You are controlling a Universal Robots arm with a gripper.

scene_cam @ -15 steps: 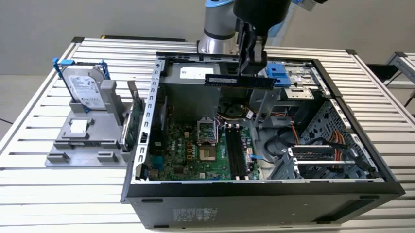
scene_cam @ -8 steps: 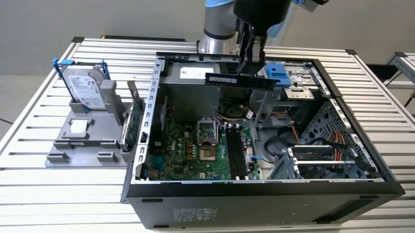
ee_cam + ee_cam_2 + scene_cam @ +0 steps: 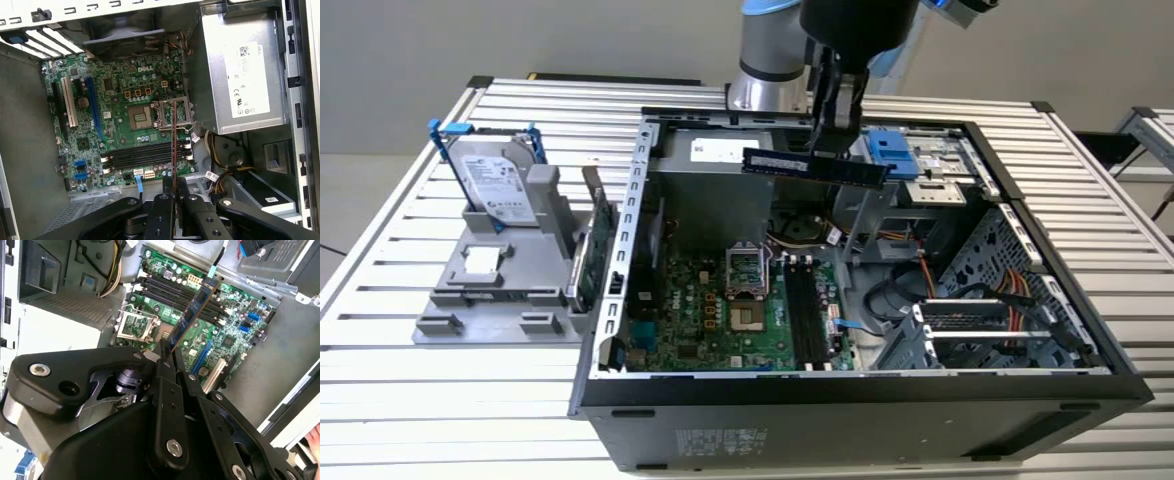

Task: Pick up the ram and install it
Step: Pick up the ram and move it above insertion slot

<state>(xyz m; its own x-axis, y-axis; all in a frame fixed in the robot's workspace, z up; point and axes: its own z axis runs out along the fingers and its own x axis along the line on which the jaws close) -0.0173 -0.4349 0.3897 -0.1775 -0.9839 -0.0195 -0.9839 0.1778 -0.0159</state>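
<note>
Ram (image 3: pixel 781 161) | thin dark strip, level | gripped by pincer (image 3: pixel 835 152)

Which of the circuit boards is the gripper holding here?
The ram, the thin strip pinched in the gripper above the open case. The larger expansion card stands in the grey holder outside; the motherboard sits inside it.

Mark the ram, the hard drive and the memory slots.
ram (image 3: pixel 781 161): exterior view, on its row of chips.
hard drive (image 3: pixel 494 180): exterior view, middle of its silver face.
memory slots (image 3: pixel 145 155): first wrist view, middle of the dark row.
</note>
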